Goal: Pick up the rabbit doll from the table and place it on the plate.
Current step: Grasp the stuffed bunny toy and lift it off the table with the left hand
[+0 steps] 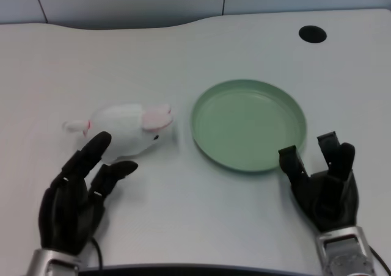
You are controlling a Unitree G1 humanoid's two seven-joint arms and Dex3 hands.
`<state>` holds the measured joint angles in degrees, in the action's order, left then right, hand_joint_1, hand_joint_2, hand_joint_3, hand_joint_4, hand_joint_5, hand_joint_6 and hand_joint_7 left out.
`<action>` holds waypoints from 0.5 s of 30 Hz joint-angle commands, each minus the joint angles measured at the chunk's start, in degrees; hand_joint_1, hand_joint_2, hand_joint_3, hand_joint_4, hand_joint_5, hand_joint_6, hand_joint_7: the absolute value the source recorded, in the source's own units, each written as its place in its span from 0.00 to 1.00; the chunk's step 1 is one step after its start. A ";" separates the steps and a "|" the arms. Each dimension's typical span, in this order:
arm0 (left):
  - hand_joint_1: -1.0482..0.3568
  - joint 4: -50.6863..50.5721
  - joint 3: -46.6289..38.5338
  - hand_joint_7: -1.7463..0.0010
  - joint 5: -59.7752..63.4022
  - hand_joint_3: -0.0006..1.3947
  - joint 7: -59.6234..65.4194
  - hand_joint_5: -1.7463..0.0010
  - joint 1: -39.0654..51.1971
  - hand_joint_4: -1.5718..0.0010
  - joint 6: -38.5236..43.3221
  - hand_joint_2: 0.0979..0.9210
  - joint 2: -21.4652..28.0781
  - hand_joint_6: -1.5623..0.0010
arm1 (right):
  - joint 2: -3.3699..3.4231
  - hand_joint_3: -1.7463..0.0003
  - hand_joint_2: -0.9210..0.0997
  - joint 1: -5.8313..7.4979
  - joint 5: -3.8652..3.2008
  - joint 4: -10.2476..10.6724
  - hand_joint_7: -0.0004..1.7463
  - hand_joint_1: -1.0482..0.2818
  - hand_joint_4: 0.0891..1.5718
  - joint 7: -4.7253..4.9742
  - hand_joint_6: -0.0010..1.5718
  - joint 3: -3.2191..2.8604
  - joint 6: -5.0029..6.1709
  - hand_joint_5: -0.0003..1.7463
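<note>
Lying on its side on the white table (pixel 183 215) just left of the green plate (pixel 211 102), the rabbit doll (pixel 125 132) could get nudged away if the spread, empty left hand (pixel 76 196), fingertips (pixel 101 140) beside it, closes too shallowly.

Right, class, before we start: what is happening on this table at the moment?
A humanoid robot is reaching for a white rabbit doll lying on its side on the white table. Its left hand is open, fingertips right at the doll's near edge, but nothing is gripped yet. The green plate sits empty to the doll's right. The right hand rests just below the plate, not touching anything.
</note>
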<state>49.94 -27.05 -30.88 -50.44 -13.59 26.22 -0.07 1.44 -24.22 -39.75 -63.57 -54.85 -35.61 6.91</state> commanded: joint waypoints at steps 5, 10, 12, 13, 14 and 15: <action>0.23 -8.57 2.78 0.99 2.98 0.03 0.04 0.65 -2.15 0.56 7.40 1.00 5.43 0.47 | 1.39 0.88 0.00 1.09 0.42 -2.77 1.00 0.42 0.45 0.48 0.36 -0.14 0.63 1.00; 0.24 -9.86 5.29 0.99 8.35 0.01 3.22 0.68 -3.29 0.57 15.07 0.98 8.69 0.47 | 1.27 0.89 0.00 0.48 0.58 -3.42 1.00 0.42 0.46 0.37 0.37 -0.45 0.56 1.00; 0.25 -8.69 6.69 1.00 13.74 0.01 5.45 0.77 -4.69 0.56 22.17 0.99 11.36 0.49 | 1.13 0.90 0.00 0.28 0.56 -3.49 1.00 0.42 0.46 0.40 0.37 -0.52 -0.14 1.00; 0.25 -7.64 7.29 1.00 16.59 0.02 6.81 0.85 -5.51 0.54 26.19 1.00 12.66 0.51 | 1.10 0.90 0.00 0.22 0.61 -3.49 1.00 0.41 0.46 0.46 0.37 -0.53 -0.23 1.00; 0.25 -6.64 7.81 1.00 18.50 0.03 7.99 0.88 -6.10 0.54 29.04 1.00 13.55 0.52 | 1.08 0.90 0.00 0.19 0.66 -3.50 1.00 0.41 0.46 0.50 0.37 -0.54 -0.26 1.00; 0.25 -5.67 8.25 1.00 19.43 0.04 8.94 0.90 -6.47 0.54 30.75 1.00 14.03 0.53 | 1.08 0.90 0.00 0.18 0.73 -3.50 1.00 0.41 0.46 0.52 0.37 -0.57 -0.22 1.00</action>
<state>42.94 -19.63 -13.12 -42.76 -19.12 54.37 12.83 1.65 -25.90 -38.68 -65.56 -54.78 -35.82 7.51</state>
